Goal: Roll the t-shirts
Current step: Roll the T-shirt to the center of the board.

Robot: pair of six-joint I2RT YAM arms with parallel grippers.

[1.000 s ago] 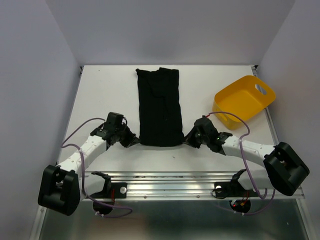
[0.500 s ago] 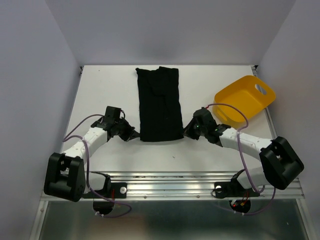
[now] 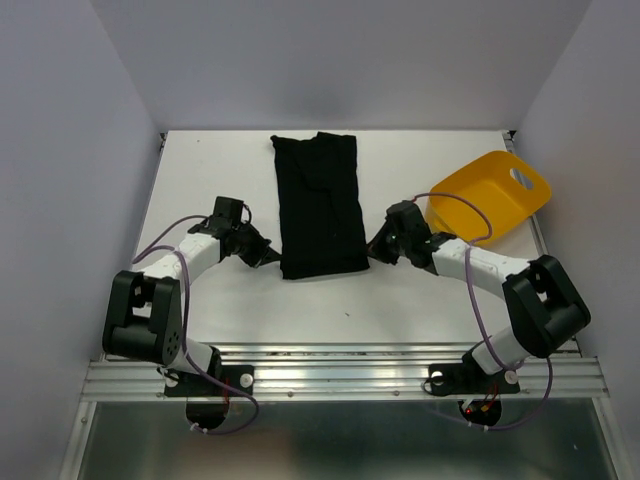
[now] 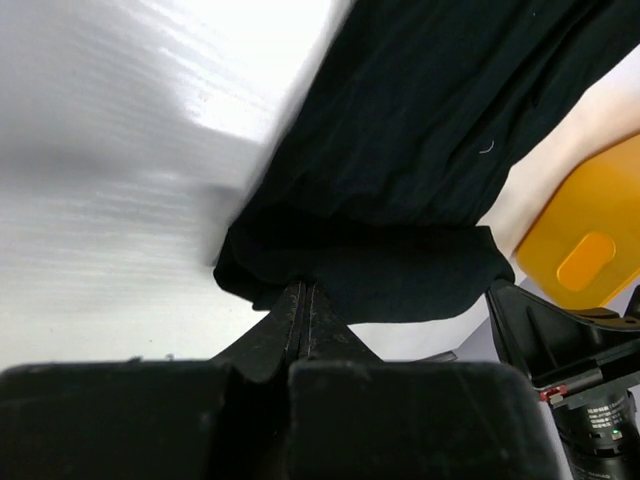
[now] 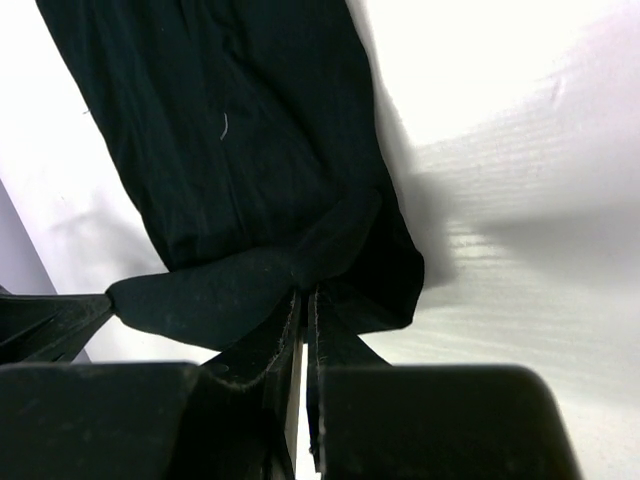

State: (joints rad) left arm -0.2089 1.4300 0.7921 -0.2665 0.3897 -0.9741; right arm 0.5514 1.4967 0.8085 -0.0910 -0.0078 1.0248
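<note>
One black t-shirt (image 3: 320, 205) lies folded into a long strip down the middle of the white table (image 3: 220, 180). My left gripper (image 3: 270, 258) is shut on its near left corner, and my right gripper (image 3: 374, 250) is shut on its near right corner. In the left wrist view the left gripper (image 4: 303, 290) pinches the raised hem of the t-shirt (image 4: 420, 150). The right wrist view has the right gripper (image 5: 305, 292) pinching a bunched fold of the t-shirt (image 5: 230, 130). Between the two grips the near edge is lifted and curled over.
A yellow plastic tub (image 3: 490, 200) lies tipped at the right side of the table, close behind my right arm. It also shows as the yellow tub (image 4: 585, 250) in the left wrist view. Grey walls close in the table on three sides.
Both grippers have moved away from the bases, carrying the t-shirt's near hem with them. The near edge now sits farther up the table and is curled over.
</note>
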